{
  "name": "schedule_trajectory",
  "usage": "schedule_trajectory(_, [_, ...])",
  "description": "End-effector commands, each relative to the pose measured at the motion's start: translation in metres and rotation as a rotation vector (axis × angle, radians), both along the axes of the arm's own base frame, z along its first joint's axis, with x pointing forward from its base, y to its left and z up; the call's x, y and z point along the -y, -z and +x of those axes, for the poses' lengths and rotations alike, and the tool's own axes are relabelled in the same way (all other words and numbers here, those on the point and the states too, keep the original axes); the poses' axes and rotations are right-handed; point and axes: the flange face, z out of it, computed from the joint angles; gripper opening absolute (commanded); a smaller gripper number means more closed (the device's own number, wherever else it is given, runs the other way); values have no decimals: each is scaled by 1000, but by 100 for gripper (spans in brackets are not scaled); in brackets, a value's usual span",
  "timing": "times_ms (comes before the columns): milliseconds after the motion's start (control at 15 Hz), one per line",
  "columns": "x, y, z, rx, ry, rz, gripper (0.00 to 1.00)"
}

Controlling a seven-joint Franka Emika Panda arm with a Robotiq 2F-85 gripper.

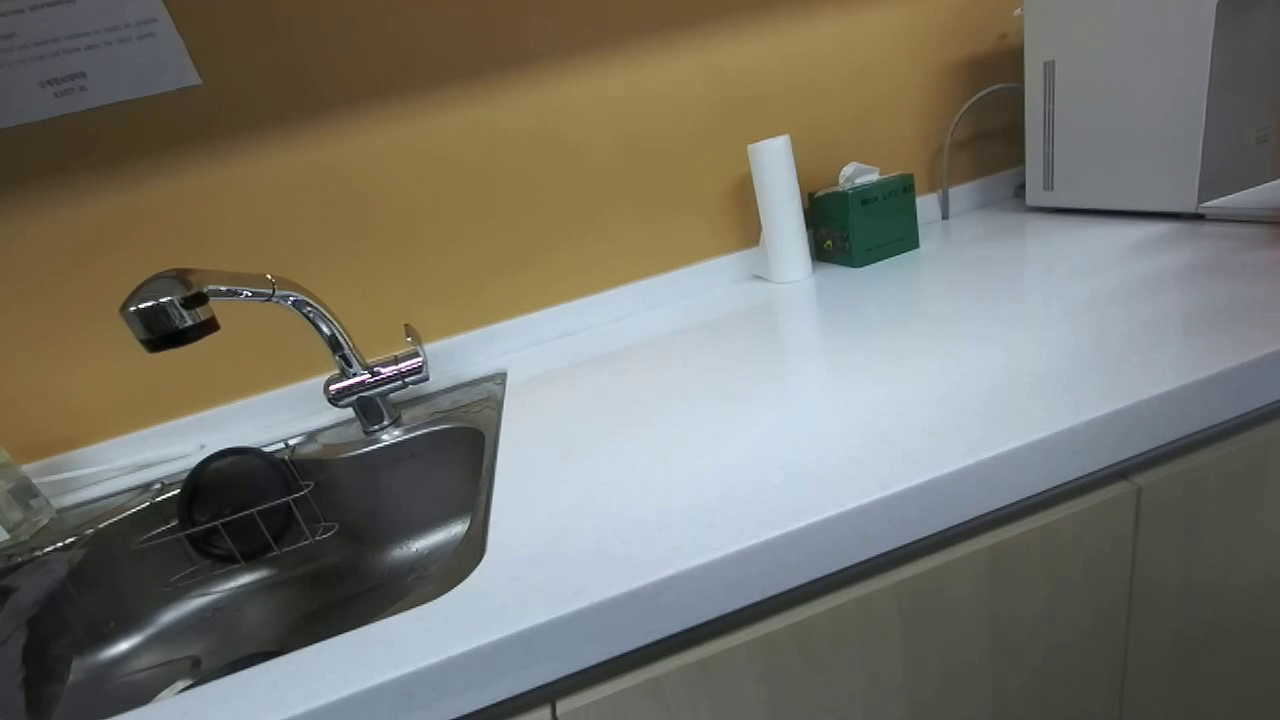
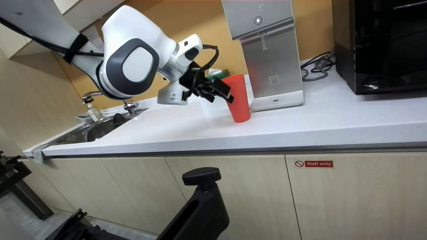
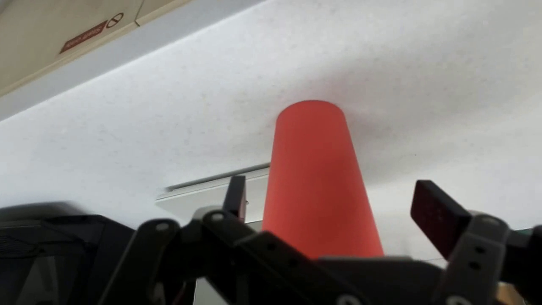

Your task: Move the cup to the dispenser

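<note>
Wrist view: the red cup (image 3: pixel 318 178) stands between the fingers (image 3: pixel 440 216) of the spread pincer (image 3: pixel 331 190).

Soft glare on the bright white counter (image 1: pixel 760 420), shadow high across the orange wall (image 1: pixel 500 180), a blurred notice (image 1: pixel 90 60)

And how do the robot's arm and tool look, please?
The arm is rounded and white, with a dark grey panel, a silver band, a black strap and black cables. The tool is black, with blocky fingertips and small round bolts.
</note>
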Motion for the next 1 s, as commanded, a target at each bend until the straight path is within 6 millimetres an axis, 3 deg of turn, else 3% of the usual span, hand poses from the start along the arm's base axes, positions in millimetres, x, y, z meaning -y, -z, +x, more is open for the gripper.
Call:
schedule_trajectory(0, [1, -1, -1, -1, 3, 0, 100])
schedule_trajectory(533, [-9, 5, 8, 14, -107, -82, 100])
schedule_trajectory(933, [-3, 13, 11, 67, -141, -150, 100])
